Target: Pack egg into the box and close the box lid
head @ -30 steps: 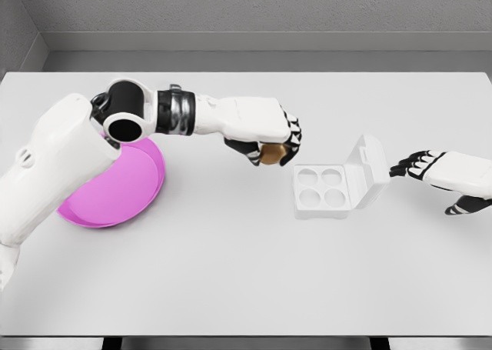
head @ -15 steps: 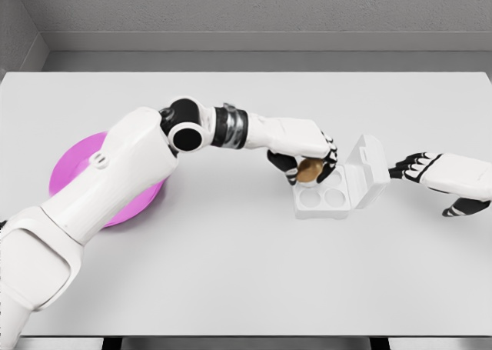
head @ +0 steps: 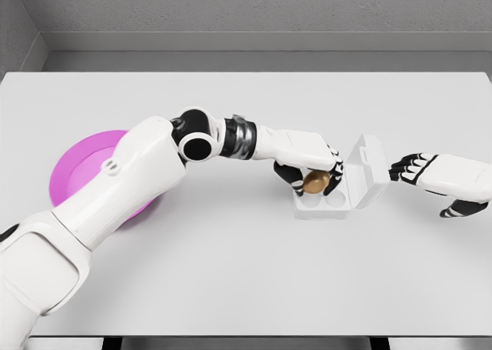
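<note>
Reaching across the white worktop (head: 246, 273), the left hand (head: 309, 165) has its fingers (head: 335, 182) curled around the brown egg (head: 313, 182), held over the back cells of the open white box (head: 329, 204) right of center. The right hand (head: 430, 178), fingers loosely spread, sits just beside the raised lid (head: 369, 169). A pink plate (head: 73, 169) lies at left.
</note>
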Robot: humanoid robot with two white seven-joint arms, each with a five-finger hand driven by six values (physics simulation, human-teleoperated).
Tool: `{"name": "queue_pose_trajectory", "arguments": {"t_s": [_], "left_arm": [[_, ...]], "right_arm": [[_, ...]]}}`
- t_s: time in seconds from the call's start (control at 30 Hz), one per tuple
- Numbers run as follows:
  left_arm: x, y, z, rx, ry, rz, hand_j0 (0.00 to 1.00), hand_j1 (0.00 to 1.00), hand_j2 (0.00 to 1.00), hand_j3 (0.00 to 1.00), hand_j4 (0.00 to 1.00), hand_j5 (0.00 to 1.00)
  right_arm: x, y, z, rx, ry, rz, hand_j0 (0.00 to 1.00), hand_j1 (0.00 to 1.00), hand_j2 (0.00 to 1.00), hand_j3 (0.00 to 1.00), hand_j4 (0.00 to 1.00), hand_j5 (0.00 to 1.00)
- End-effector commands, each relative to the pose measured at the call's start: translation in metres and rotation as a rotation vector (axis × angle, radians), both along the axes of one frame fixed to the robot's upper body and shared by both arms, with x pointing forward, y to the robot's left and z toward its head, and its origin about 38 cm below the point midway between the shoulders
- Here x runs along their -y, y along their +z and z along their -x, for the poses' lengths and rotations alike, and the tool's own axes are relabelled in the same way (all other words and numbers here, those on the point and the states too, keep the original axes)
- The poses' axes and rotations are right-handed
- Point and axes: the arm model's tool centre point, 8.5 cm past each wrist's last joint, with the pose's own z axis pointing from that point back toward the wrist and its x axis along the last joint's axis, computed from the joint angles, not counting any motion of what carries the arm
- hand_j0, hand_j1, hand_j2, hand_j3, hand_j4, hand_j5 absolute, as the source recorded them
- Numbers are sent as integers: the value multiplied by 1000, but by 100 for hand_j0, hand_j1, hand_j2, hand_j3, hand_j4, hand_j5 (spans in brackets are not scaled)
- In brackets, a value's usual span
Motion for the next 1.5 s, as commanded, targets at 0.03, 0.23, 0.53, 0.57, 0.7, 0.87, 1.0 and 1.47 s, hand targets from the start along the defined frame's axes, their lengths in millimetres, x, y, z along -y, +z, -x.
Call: {"name": "queue_pose_trajectory", "arguments": {"t_s": [0.03,0.23,0.53,0.57,0.7,0.87,1.0,1.47], "left_arm": [[1,1,0,-5,2,7,42,42,42,42,42,42],[2,-7,-2,-24,16,-3,54,54,54,54,54,54],[4,-9,-1,-22,10,-11,68,68,68,68,68,68],[1,-9,-2,-22,16,-15,68,68,68,68,68,68],[-2,-10,-3,-26,21,-16,75,75,75,75,75,75],[-4,-9,-2,-25,19,-12,80,80,80,80,80,80],[-3,-9,-2,-25,17,-9,86,86,86,86,86,86],[-16,-10,-4,-71,36,25,100,100,100,100,100,100]], "right_arm": [[0,1,0,1,-1,-4,100,100,100,100,100,100],[-2,2,0,4,5,-5,100,100,100,100,100,100],[-2,1,1,1,5,-5,100,100,100,100,100,100],[-2,1,1,1,5,-5,100,100,100,100,100,100],[-2,1,1,1,5,-5,100,100,100,100,100,100],[-2,1,1,1,5,-5,100,100,100,100,100,100],[-2,1,1,1,6,-3,100,100,100,100,100,100],[-4,0,3,-2,11,-4,100,100,100,100,100,100]]}}
